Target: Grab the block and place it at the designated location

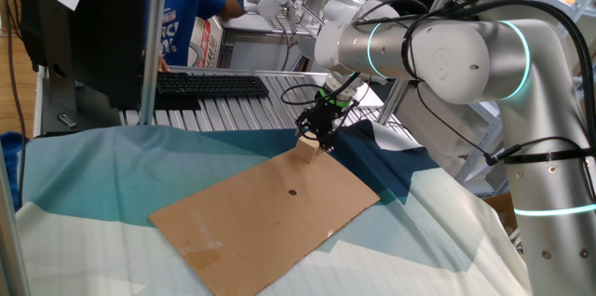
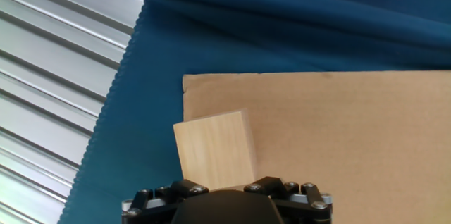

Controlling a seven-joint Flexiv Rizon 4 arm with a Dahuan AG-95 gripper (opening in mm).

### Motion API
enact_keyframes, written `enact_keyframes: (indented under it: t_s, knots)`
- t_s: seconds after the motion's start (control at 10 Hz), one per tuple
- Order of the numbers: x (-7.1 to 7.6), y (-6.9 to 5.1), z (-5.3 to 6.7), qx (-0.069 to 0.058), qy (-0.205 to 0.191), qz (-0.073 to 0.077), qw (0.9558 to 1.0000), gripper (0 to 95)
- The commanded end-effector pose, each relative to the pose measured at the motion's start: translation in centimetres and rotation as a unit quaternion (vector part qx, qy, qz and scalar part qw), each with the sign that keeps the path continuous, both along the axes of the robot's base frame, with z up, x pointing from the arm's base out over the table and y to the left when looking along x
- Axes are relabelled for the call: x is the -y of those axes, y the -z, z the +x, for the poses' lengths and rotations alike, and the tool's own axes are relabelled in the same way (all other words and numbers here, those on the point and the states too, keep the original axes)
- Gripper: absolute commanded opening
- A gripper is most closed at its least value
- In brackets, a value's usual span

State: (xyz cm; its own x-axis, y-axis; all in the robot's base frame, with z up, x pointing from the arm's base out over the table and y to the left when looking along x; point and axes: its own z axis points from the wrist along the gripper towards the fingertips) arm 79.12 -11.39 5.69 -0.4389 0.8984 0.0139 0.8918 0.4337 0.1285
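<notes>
- Block (image 1: pixel 307 150) is seen at the far corner of the cardboard (image 1: pixel 261 226), beside the blue cloth (image 2: pixel 296 27).
- Gripper (image 1: pixel 318 134) is held directly over the block. The fingers are hidden, so jaw width and contact cannot be told.
- Step judged: grasp. Fingers should be squared to the block's faces (it sits slightly rotated) before closing.
- Dark mark (image 1: pixel 291 193) is taken as the likely target. A clean lift is advised, so the cardboard is not dragged.
</notes>
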Motion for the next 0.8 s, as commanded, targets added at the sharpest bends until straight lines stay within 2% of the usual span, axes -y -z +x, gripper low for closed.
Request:
enact_keyframes:
  t_s: [0.1, 0.3, 0.8]
  knots:
    - [-0.02, -0.02, 0.07, 0.001, -0.015, -0.001, 0.9999, 76.0]
    - [-0.09, -0.04, 0.08, 0.002, -0.032, -0.003, 0.9995, 76.0]
    - [0.0, 0.34, 0.07, 0.008, -0.026, -0.005, 0.9996, 76.0]
